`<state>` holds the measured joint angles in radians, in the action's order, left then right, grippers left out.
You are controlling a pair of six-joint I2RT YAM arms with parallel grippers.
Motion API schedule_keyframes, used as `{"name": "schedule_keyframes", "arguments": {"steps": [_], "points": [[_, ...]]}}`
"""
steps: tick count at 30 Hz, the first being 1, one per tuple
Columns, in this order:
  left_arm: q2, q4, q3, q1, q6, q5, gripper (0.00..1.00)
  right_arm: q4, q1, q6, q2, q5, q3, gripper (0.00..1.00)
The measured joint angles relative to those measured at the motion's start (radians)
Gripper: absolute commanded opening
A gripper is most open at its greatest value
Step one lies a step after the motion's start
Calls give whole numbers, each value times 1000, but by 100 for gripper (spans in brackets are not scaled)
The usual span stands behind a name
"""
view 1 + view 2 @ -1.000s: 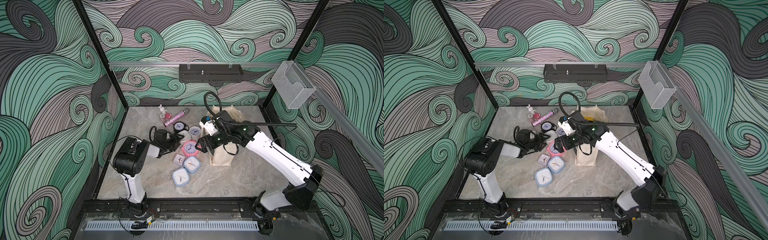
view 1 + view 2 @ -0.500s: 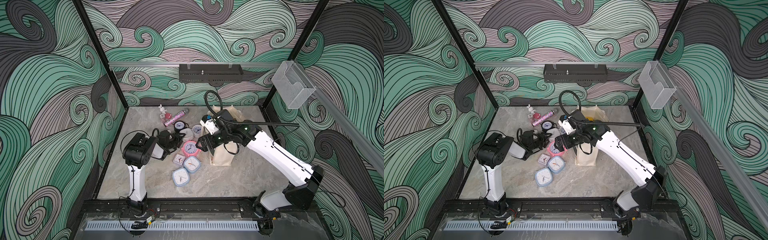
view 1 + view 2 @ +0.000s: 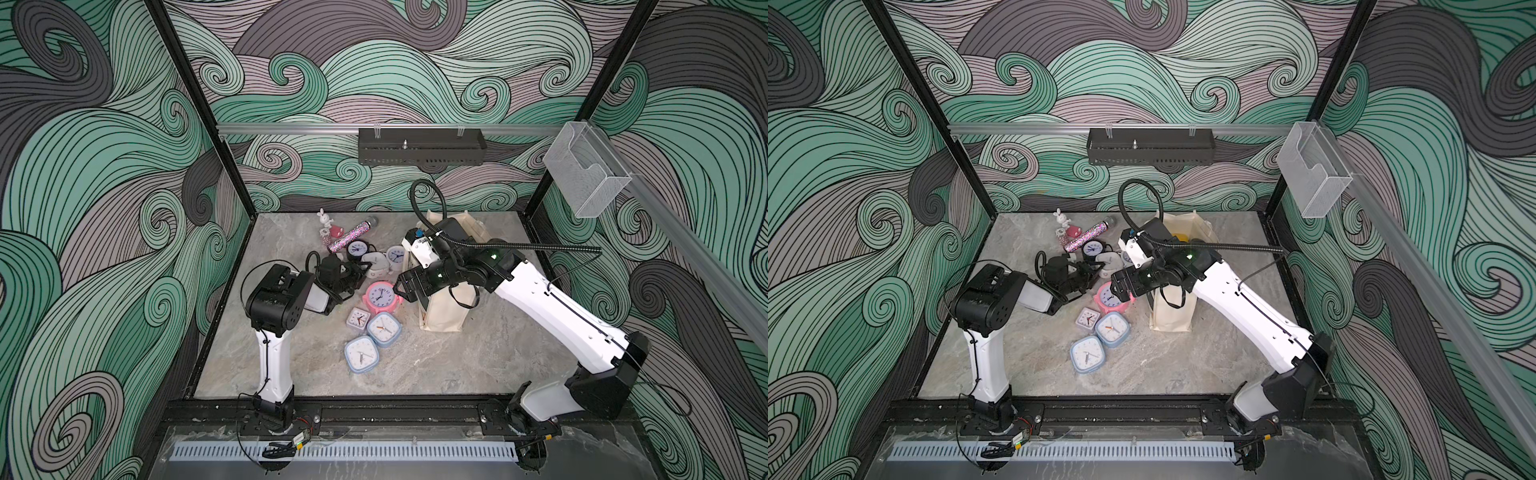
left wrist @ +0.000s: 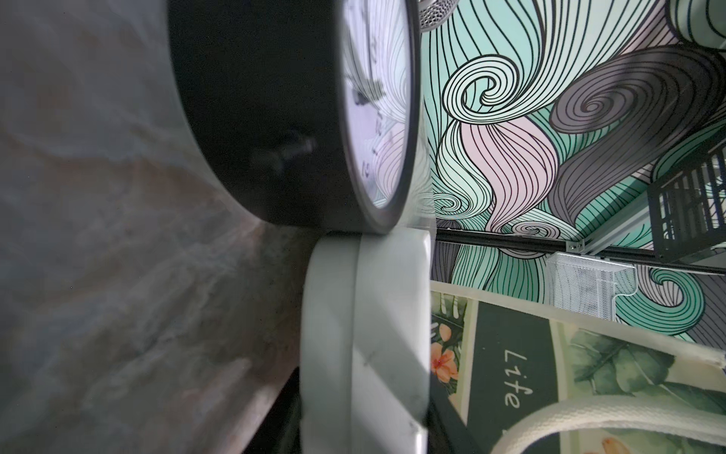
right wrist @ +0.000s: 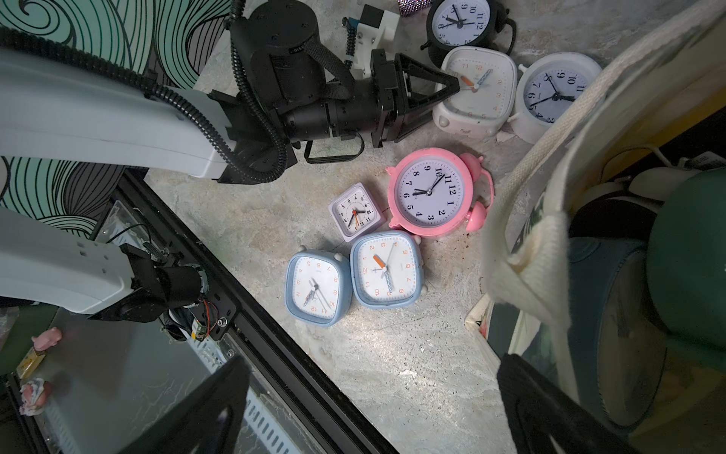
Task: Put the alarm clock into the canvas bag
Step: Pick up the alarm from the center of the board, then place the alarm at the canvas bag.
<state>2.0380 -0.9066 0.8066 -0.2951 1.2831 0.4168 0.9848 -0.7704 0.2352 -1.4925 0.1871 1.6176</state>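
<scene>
The cream canvas bag stands open at the right of the clock pile, and its green floral panel faces the clocks. A white square alarm clock lies beside it. My left gripper is shut on this clock's edge, with the clock's rim filling the space between the dark fingers. My right gripper hangs open at the bag's mouth, one finger against the bag's wall.
Around the held clock lie a black round clock, a white round clock, a pink twin-bell clock, a small lilac clock and two blue clocks. A glitter tube and a rabbit figurine sit behind. Dark round things lie in the bag.
My left arm has swung forward towards the clock pile and its jaws have narrowed onto the white square clock. The right arm has barely moved.
</scene>
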Motion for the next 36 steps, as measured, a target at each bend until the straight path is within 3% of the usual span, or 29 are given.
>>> {"name": "schedule_keyframes", "arguments": {"steps": [9,16,21,25,30,36], "points": [[-174,240,4,3,-86,9,27,9,7,0,2,-25,27,100],[-392,454,8,38,-162,17,28,25,7,0,7,-57,89,100],[-591,693,37,94,-256,21,27,31,8,0,-21,-61,198,100],[-736,925,158,124,-373,26,28,32,11,0,-87,-51,294,100],[-832,1036,287,131,-468,135,28,34,48,3,-176,15,381,100],[-814,953,303,131,-416,340,28,31,138,35,-216,161,433,100]]}}
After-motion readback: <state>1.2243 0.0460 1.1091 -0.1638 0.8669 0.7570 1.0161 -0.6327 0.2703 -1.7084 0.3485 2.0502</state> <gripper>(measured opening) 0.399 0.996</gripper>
